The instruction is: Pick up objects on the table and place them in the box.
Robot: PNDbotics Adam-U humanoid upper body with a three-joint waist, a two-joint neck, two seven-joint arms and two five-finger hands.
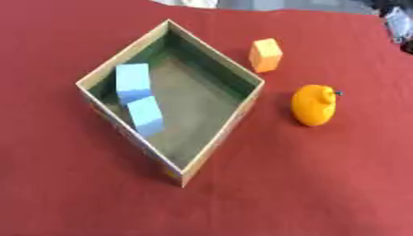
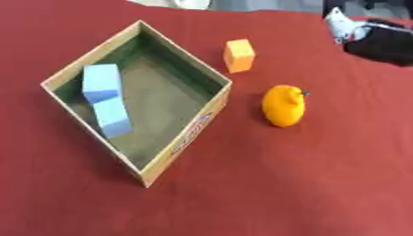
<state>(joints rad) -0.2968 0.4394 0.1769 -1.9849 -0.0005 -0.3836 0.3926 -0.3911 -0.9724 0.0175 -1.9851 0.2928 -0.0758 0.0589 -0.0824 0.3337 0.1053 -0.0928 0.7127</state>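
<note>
Red cloth [image 1: 322, 184] is covering the table across the whole frame, and everything else is lying on it. Cardboard box [image 1: 228, 133], open at the top and turned so that its corners are pointing up, down, left and right like a diamond, is occupying the centre-left of the frame. Two light blue blocks are sitting inside it against the left-hand wall: the upper blue block [image 1: 133, 82] is leaning at the wall, and the lower blue block [image 1: 146, 116] is lying just below it, the two touching or nearly so.

Outside the box, to the right of centre, an orange rounded object [image 1: 314, 105] with a small dark stem at its upper right is resting on the cloth, near the box's right corner but apart from it. An orange cube [image 1: 265, 55], smaller, is standing above it in the upper middle of the frame, just beside the box's upper right wall without touching it.

In the upper right corner of the right eye view, a dark and pale shape [image 2: 363, 32] is showing at the far edge of the table, well apart from the orange items; whether it is a robot hand, and how any fingers are standing, cannot be told.
</note>
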